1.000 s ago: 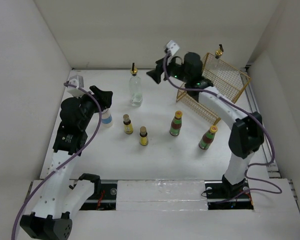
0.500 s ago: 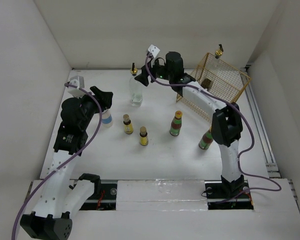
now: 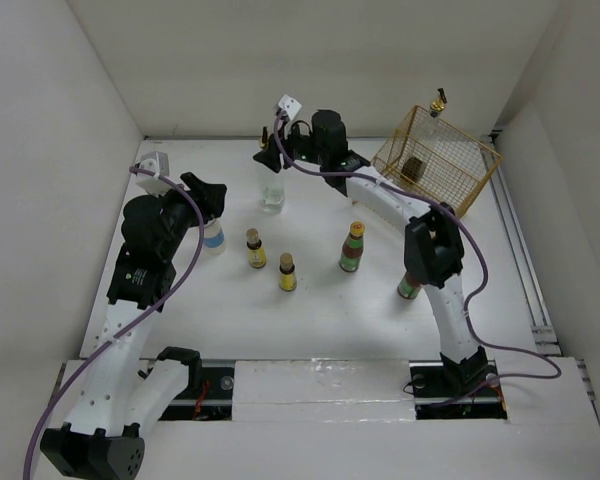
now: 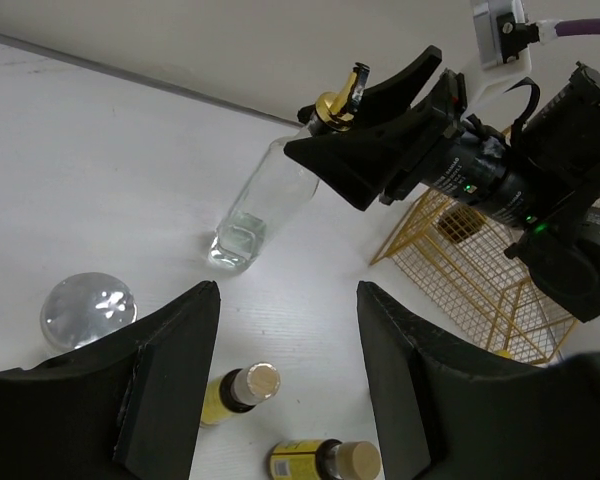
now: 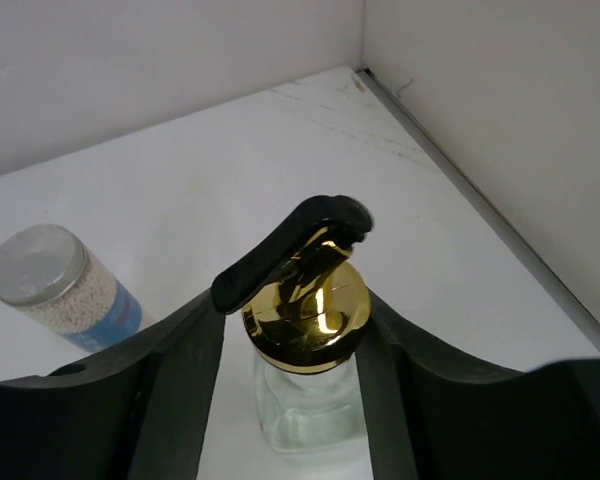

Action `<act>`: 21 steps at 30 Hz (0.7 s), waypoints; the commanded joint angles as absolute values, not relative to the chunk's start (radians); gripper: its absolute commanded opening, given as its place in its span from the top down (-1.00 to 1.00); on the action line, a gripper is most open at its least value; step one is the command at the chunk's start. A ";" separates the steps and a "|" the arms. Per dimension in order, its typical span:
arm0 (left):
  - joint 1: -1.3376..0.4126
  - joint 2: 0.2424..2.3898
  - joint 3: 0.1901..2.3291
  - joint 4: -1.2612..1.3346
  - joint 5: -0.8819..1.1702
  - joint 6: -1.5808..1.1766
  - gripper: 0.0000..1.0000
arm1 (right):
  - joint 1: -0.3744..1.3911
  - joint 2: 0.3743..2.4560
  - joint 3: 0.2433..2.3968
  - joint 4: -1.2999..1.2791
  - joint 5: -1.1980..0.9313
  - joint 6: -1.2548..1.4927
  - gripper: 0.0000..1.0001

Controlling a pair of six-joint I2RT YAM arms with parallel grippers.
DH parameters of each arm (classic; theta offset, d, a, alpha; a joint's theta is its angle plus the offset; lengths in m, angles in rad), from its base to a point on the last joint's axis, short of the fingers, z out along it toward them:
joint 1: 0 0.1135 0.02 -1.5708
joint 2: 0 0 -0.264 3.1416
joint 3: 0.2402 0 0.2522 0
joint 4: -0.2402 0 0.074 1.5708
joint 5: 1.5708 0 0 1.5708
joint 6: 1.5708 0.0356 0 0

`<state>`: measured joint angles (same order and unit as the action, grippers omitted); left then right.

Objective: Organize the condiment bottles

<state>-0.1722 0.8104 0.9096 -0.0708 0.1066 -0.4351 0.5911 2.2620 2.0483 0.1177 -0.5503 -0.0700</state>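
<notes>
1. Step in hand: taking hold of the tall clear glass bottle, which stands upright near the back wall, left of the gold wire basket.
2. Your right gripper is at the top of that bottle. In the right wrist view its fingers flank the gold pourer, one on each side and very close. They are still closing and have not clamped yet; one side looks touching, the other may have a sliver of gap.
3. Your left gripper hangs released with nothing between its fingers. The white blue-banded bottle stands just to its side, outside the jaws.
4. Other bottles on the table:
   - Two small yellow brown-capped bottles stand mid-table, close together.
   - One green-red-labelled bottle stands to their right.
   - Its twin is partly hidden by your right arm.
   - A second gold-pourer bottle is at the basket's far corner. In it or behind it, unclear.
5. Next move, as a judgement:
   - Confirm a firm pinch below the pourer collar before lifting.
   - Lift straight up.
   - A grip this high leaves a tall glass bottle free to swing, so carry it slowly toward the basket.
</notes>
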 commanded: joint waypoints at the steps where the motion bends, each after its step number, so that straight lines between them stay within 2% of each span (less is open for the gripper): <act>1: -0.169 0.807 0.899 -0.018 0.132 -0.439 -0.06 | 0.600 2.234 2.013 0.319 -0.529 0.018 -0.10; 4: -0.169 0.807 0.899 -0.018 0.141 -0.439 -0.06 | 0.600 2.233 1.967 0.457 -0.503 0.073 0.18; 5: -0.169 0.807 0.899 -0.018 0.141 -0.439 -0.06 | 0.600 2.233 1.967 0.481 -0.503 0.118 0.33; 8: -0.169 0.807 0.899 -0.018 0.141 -0.439 -0.06 | 0.580 2.204 1.928 0.578 -0.503 0.179 0.53; 15: -0.169 0.807 0.899 -0.009 0.159 -0.439 -0.06 | 0.537 2.001 1.901 0.638 -0.446 0.250 0.65; 21: -0.169 0.807 0.890 0.000 0.169 -0.439 -0.06 | 0.427 1.841 1.960 0.513 -0.397 0.250 0.65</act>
<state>-0.1722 0.8104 0.9070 -0.0589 0.1463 -0.4351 0.5007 2.0411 1.8576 0.3737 -0.4408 0.2245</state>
